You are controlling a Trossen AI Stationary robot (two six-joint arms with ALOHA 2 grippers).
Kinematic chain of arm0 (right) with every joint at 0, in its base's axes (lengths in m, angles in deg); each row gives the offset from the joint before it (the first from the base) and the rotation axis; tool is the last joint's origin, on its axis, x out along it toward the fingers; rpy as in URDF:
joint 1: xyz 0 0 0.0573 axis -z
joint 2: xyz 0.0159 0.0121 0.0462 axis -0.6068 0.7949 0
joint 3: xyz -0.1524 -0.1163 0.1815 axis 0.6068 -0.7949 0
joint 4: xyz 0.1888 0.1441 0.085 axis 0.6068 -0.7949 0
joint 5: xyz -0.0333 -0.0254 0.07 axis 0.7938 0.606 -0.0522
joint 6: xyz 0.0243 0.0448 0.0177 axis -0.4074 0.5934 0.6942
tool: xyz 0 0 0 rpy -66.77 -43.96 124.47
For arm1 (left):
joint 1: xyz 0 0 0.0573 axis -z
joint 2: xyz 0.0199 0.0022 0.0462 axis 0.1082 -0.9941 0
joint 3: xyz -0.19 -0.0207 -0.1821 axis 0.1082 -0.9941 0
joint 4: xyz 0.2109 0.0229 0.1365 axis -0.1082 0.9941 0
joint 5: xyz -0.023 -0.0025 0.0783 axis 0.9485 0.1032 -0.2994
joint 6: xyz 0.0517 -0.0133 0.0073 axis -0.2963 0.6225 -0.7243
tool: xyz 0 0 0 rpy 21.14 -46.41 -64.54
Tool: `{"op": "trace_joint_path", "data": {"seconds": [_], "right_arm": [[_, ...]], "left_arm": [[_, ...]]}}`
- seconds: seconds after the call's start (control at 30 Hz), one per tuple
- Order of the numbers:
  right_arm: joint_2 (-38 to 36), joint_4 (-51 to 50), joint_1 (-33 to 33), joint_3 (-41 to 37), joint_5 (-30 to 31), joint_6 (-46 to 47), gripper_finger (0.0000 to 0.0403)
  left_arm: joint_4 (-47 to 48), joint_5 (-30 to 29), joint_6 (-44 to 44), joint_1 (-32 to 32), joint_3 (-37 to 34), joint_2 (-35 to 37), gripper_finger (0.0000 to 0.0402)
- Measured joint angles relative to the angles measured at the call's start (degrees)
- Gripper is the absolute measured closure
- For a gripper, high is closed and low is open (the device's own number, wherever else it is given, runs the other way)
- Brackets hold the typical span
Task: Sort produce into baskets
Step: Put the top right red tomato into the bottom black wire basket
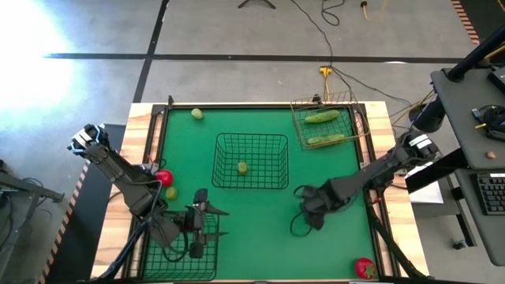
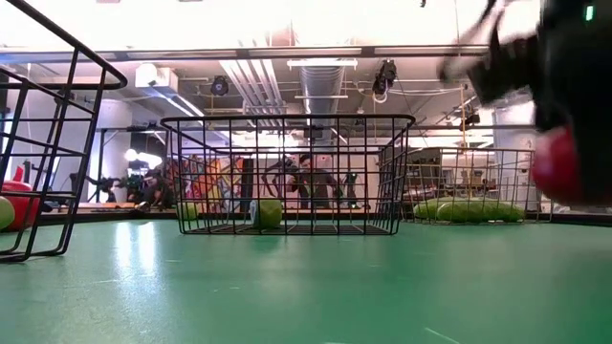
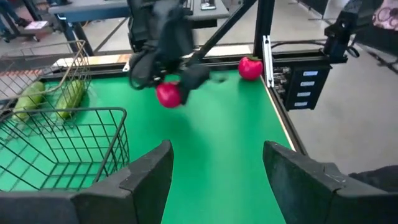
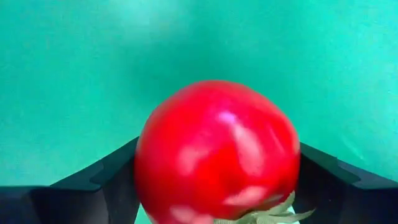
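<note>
My right gripper (image 1: 306,213) is near the table's middle right, shut on a red tomato (image 4: 216,152); the tomato also shows in the left wrist view (image 3: 168,94). My left gripper (image 1: 210,222) is open and empty above a dark basket (image 1: 180,251) at the near left. A second tomato (image 1: 163,178) and a yellow-green fruit (image 1: 171,192) lie on the mat beside the left arm. A third tomato (image 1: 364,268) lies near right. The middle dark basket (image 1: 252,142) holds one yellow-green fruit (image 1: 242,167). The tan basket (image 1: 298,118) holds two cucumbers (image 1: 323,117). My right gripper pinches the tomato by its two opposite sides (image 4: 144,168) between its two fingers. The fingers come from above, pointing down. The tomato hangs below the gripper, clear of the green mat in the low view (image 2: 559,162).
Another yellow-green fruit (image 1: 196,114) lies on the mat at the far left. The green mat (image 1: 260,229) lies open between the middle basket and the near edge. Cables run on the floor beyond the far edge.
</note>
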Motion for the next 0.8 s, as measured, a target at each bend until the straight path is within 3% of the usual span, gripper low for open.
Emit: {"op": "trace_joint_path", "data": {"seconds": [0.13, 0.23, 0.57, 0.8], "right_arm": [[5.32, 9.53, -4.15, 7.26, 5.44, -5.03, 0.01], [12.03, 9.8, -5.4, 14.16, 7.44, -11.58, 0.0099], [31.52, 9.38, -4.42, 35.72, 7.31, -30.3, 0.0096], [36.99, 8.88, -3.12, 40.89, 7.15, -35.97, 0.0059]], "left_arm": [[-2.3, -0.01, -0.14, -0.45, 0.0, -0.94, 0.017], [-4.62, 0.01, -0.23, -0.79, 0.0, -1.85, 0.017], [-3.63, 1.39, 4.96, 0.0, 1.58, -2.26, 0.017], [-2.87, 3.03, 11.62, 1.76, 1.7, -3.87, 0.017]]}}
